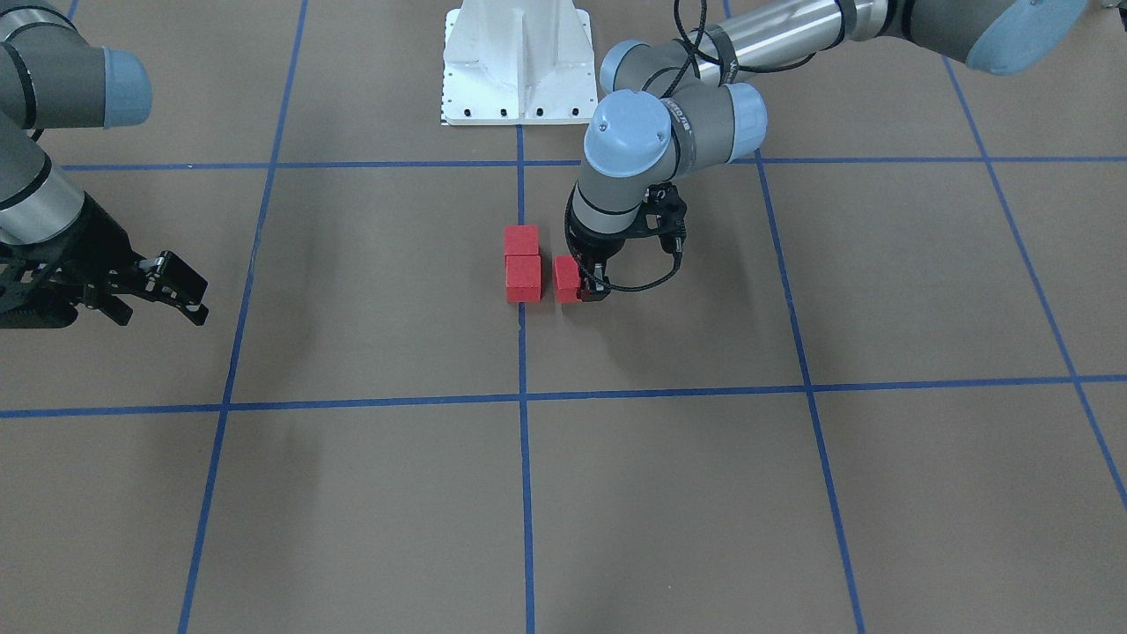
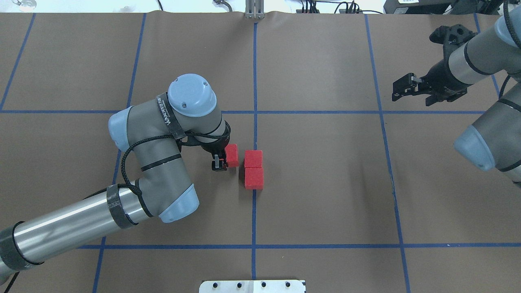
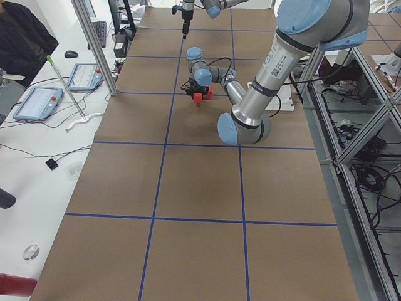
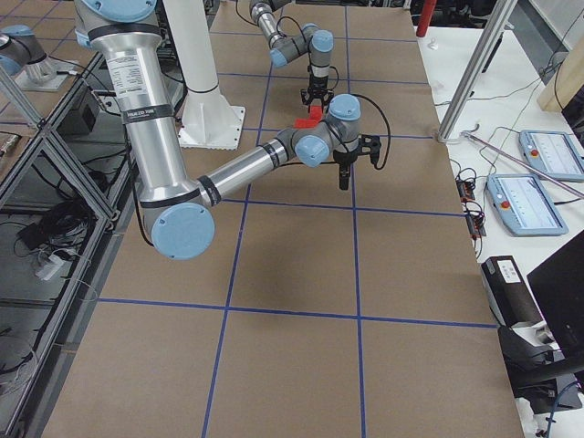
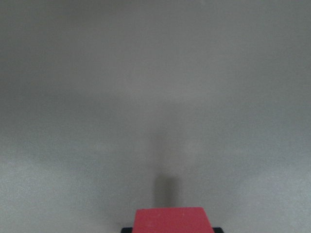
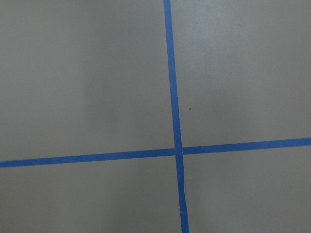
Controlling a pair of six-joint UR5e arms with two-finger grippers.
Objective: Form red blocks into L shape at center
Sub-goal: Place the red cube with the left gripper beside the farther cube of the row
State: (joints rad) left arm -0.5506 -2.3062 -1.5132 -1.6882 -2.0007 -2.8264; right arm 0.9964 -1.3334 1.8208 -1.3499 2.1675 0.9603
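left gripper (image 2: 226,160) was clamped on one small matte red cube (image 2: 232,155), down at the brown matte floor (image 2: 317,162) of the center. in the overhead view that cube sat at nine o'clock of a second red cube (image 2: 253,158), just beside it. a third red cube (image 2: 254,178) touched the second at its six o'clock, both on the vertical blue tape line (image 2: 255,81). right gripper (image 2: 399,90), fingers spread and empty, hung well apart at two o'clock.
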